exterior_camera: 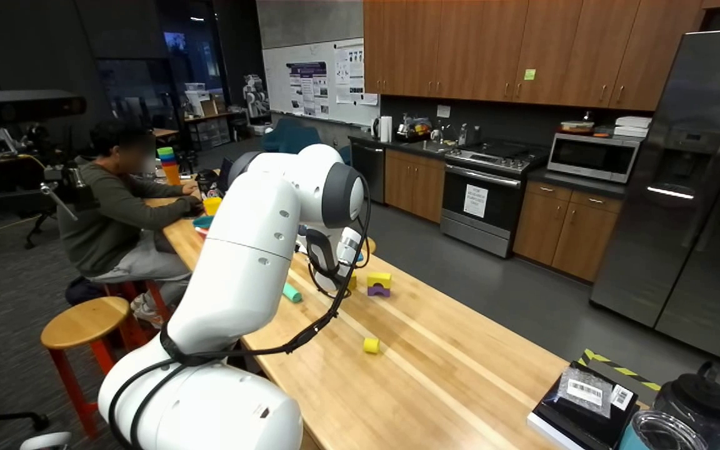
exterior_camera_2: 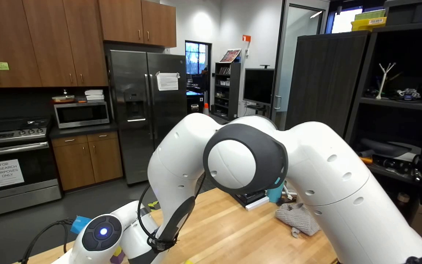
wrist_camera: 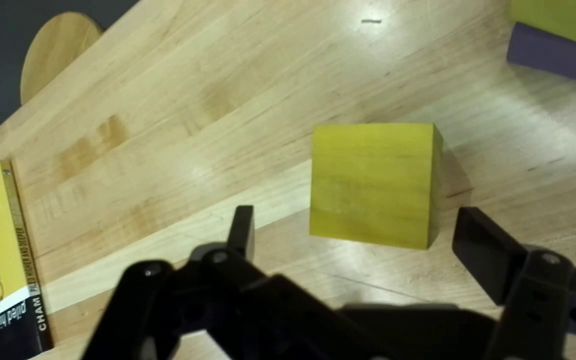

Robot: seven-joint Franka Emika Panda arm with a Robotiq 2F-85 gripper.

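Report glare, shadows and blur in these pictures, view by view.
Wrist view: glare whitens the table near the picture's top, the yellow block casts a soft shadow to its right, and the fingers look nearly black; in an exterior view, the seated person's face is blurred; in an exterior view, a bright spot glows on the white wall.

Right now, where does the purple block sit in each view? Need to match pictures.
In an exterior view: purple block just right of centre, below mid-height.
In an exterior view: at the bottom edge, left of centre, partly hidden by the robot arm.
In the wrist view: near the top right corner, running to the right edge.
Shared landmark: the yellow block on top of it, visible in all three.
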